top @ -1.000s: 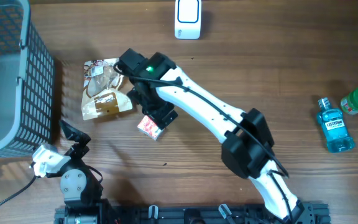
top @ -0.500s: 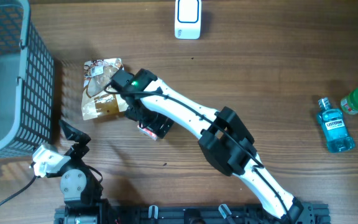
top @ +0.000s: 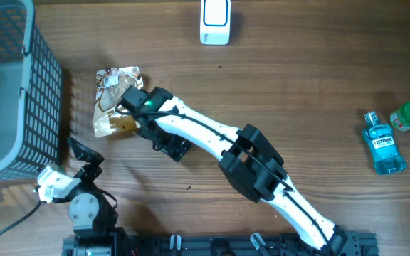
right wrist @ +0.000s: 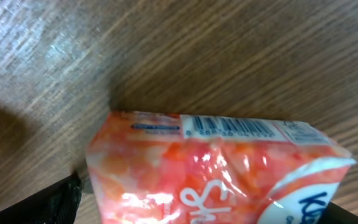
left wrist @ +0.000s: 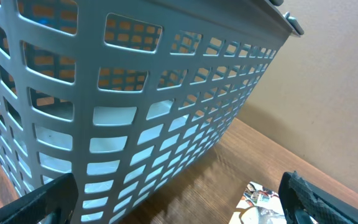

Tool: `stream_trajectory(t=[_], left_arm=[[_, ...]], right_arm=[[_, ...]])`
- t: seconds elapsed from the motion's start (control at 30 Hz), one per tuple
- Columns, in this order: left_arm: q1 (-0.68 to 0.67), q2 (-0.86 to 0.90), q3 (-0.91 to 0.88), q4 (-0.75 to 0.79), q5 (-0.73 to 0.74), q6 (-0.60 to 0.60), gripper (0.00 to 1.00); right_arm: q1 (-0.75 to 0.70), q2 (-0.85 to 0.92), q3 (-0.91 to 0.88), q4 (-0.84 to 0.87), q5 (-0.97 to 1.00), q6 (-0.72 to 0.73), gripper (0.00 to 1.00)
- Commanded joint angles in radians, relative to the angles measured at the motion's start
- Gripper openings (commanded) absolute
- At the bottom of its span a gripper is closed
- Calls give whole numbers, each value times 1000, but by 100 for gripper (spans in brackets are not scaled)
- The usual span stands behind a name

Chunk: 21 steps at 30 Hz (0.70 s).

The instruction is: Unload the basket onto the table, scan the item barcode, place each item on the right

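Right hand point(top: 171, 146) open around the pink packet point(right wrist: 216, 168)
We see it on the desk point(right wrist: 229, 50), barcode point(right wrist: 229, 127) along one edge, lettering cut off; left hand point(left wrist: 182, 202) open too. A blue bottle point(top: 384, 146) reads LISTERINE.

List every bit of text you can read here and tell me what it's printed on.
"LISTERINE": on the label of the blue bottle, overhead view.
"Sh" and "K": starts of words on the pink pack, the first in large white letters, the second in dark blue on white, cut off by the frame edge.
Digits under the barcode on that pack: too blurred to read.
Print on the snack bag: too small to read.
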Motion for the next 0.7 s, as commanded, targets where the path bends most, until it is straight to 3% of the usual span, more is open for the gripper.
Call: stream_trajectory(t=[0.0,0.23,0.33,0.43,0.57,0.67], left_arm=[[5,-7,-1,-7,-7,2,100],[5,-7,-1,-7,-6,2,100],[5,-7,-1,-7,-7,1,100],[5,-7,-1,-7,-7,1,100],[5,-7,-1,-7,-7,2,100],[5,-7,-1,-7,-7,2,100]], right_arm=[[6,43,-14,-8,66,29,96],[6,43,-14,-40,119,34,95],[6,43,-14,-45,135,15,78],[6,43,-14,-51,125,14,70],[5,43,-14,-51,146,-20,70],[-9,39,-10,-39,156,-129,69]])
